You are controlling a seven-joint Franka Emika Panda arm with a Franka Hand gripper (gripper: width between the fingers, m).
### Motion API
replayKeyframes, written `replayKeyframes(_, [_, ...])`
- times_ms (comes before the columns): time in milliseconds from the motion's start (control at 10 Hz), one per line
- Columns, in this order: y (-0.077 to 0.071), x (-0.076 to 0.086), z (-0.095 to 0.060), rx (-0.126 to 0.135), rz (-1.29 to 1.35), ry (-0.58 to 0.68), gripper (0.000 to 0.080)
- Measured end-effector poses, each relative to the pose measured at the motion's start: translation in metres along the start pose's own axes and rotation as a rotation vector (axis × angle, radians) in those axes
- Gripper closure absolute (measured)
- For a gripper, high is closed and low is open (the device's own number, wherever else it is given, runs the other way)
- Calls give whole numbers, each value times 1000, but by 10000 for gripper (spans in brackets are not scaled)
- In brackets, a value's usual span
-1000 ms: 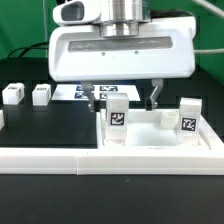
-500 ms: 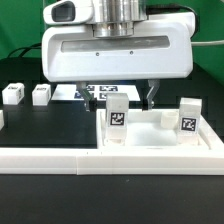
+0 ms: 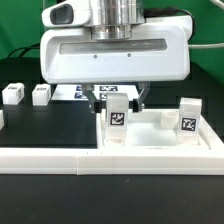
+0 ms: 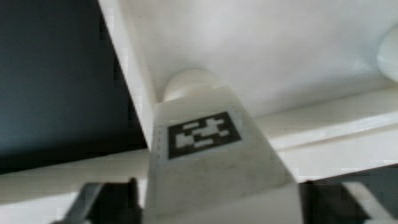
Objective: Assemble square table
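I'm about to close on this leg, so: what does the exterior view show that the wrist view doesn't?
Exterior only: a second leg upright on the slab, two loose legs on the black table, and the marker board behind. Both: what looks like a slim gap between each finger and the tagged leg, and the open gripper straddling that leg on the slab.

Smooth, matt white plastic forms the square table's slab [image 3: 150, 130] and its leg [image 3: 117, 120], whose black-and-white tag [image 4: 205, 135] is a flat matt print, while the gripper [image 3: 117, 101] body is glossy white plastic with dark matt fingers [image 4: 111, 200] and the work surface [image 3: 50, 125] is a matt black sheet.
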State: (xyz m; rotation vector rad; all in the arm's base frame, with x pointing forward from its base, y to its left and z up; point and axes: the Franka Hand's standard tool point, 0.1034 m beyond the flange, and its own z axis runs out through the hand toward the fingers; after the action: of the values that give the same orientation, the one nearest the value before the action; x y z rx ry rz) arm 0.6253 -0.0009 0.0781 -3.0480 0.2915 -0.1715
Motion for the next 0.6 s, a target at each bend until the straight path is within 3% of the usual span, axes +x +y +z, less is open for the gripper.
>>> replayKeyframes(100, [0, 0, 0, 0, 0, 0, 511])
replayKeyframes(600, [-2, 0, 1, 1, 165, 1, 509])
